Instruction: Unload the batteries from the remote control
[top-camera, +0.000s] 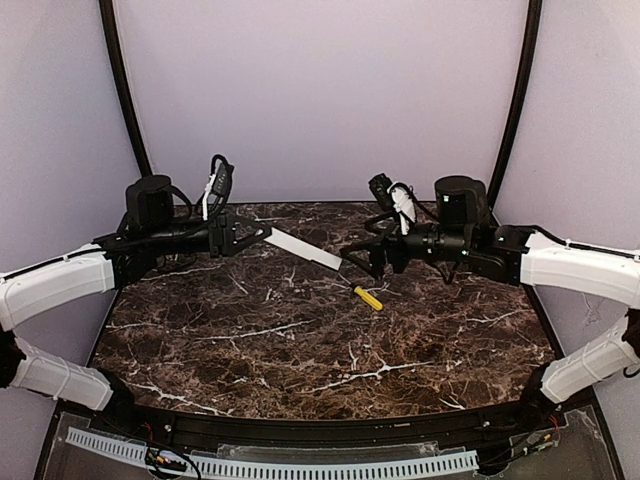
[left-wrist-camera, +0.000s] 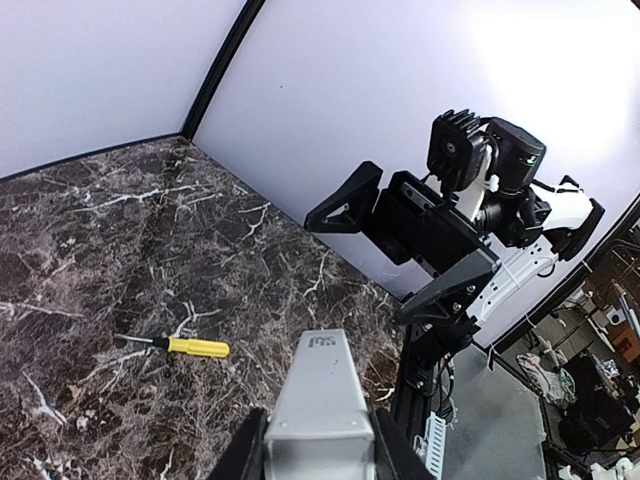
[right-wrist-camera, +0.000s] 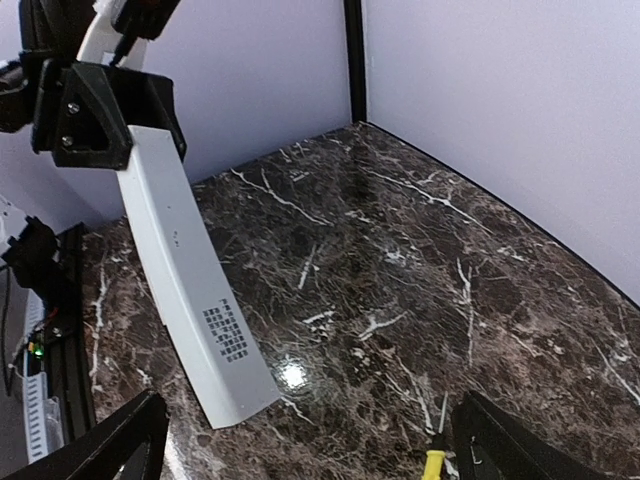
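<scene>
Closest to the lens, in the left wrist view, the remote control (left-wrist-camera: 322, 400) fills the bottom centre. Its silver-white bar runs away from the camera, with small dark print at the far end. The near end is pinched in the left gripper (left-wrist-camera: 320, 462), whose fingers press on the bar's two long sides.

Seen from above, the remote hangs in the air over the dark marbled surface (top-camera: 300, 350). It is held by that one end only and reaches toward the right arm, touching nothing else.

Just past the remote's free end stands the right gripper (top-camera: 362, 258), its jaws spread wide and holding nothing. The opening faces the remote's tip, which is near the fingers but apart from them. In the right wrist view the remote comes in from the upper left, with a grid of small dark dots printed near its free end. That end stops short of the two black fingertips (right-wrist-camera: 110, 440) at the bottom corners.

Below the remote's free end, slightly toward the right arm's side, a yellow screwdriver (top-camera: 368, 298) with a thin dark shaft lies flat on the surface. It is clear of the remote and touched by neither gripper.
</scene>
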